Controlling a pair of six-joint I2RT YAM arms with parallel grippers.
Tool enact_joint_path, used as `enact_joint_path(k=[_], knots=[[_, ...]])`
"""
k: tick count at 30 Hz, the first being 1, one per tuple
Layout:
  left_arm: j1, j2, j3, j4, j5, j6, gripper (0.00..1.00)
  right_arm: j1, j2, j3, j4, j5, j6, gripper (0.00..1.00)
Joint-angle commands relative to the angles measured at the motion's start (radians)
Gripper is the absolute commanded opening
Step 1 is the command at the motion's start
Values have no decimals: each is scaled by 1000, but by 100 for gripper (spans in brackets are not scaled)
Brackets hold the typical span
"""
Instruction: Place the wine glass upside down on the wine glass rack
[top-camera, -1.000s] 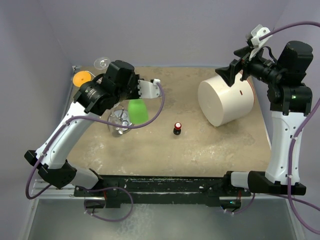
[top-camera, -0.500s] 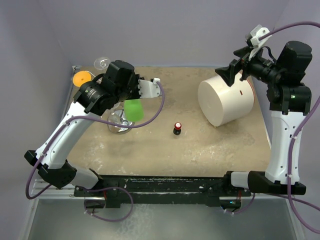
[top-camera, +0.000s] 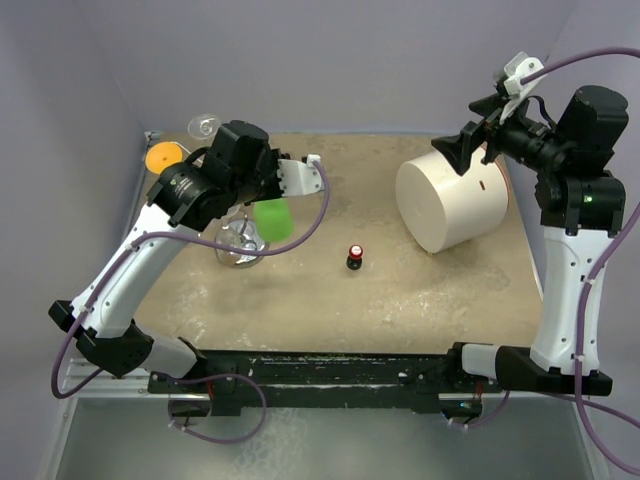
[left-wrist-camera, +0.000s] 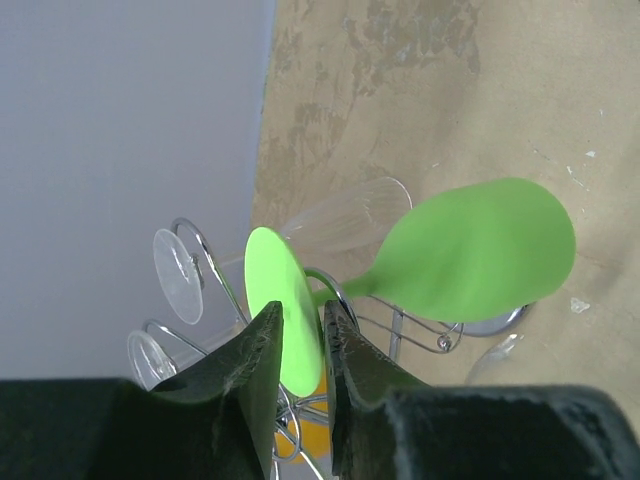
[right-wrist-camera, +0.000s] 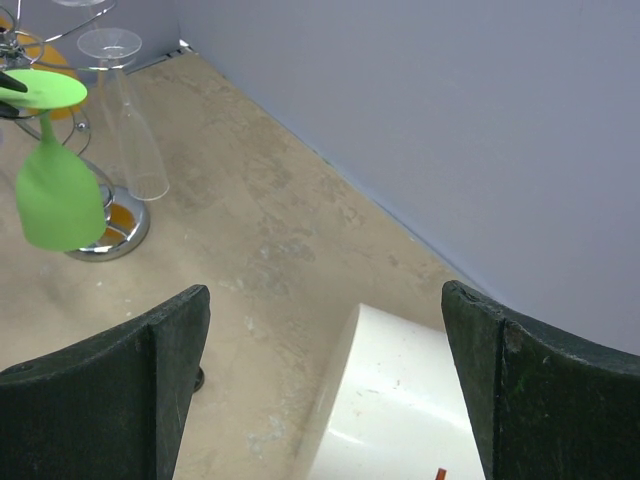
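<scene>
The green wine glass (top-camera: 272, 218) hangs upside down, bowl (left-wrist-camera: 470, 250) low and stem caught in a curled wire arm of the silver wine glass rack (left-wrist-camera: 400, 330). Its flat green foot (left-wrist-camera: 278, 290) sits between the narrowly parted jaws of my left gripper (left-wrist-camera: 300, 315), which stands over the rack's shiny disc base (top-camera: 238, 250). The right wrist view shows the same glass (right-wrist-camera: 58, 195) dangling beside the rack base (right-wrist-camera: 110, 235). My right gripper (right-wrist-camera: 325, 300) is wide open and empty, high above the white cylinder.
A big white cylinder (top-camera: 452, 203) lies at the right back. A small red and black object (top-camera: 354, 257) stands mid-table. Clear glasses (left-wrist-camera: 180, 275) hang on the rack's other arms. An orange disc (top-camera: 163, 156) sits at the back left corner.
The left jaws have parted slightly around the green foot. The green bowl has swung a little up and to the left, closer under the rack. The right arm has barely shifted.
</scene>
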Motion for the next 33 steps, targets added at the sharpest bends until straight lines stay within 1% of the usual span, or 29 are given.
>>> enact_joint_path(k=[1, 12, 17, 25, 33], knots=[[-6, -30, -3, 41, 26, -33, 27, -7, -27, -8, 46, -33, 19, 100], [-4, -39, -13, 39, 38, -52, 36, -7, -22, 15, 37, -37, 18, 100], [-4, -44, -20, 51, 52, -62, 43, -7, -16, 19, 37, -25, 19, 100], [-3, -39, -19, 78, 93, -98, 61, -7, -1, 9, 41, -11, 16, 100], [-3, -45, -9, 74, 136, -150, 90, -7, 6, -15, 40, -5, 11, 100]])
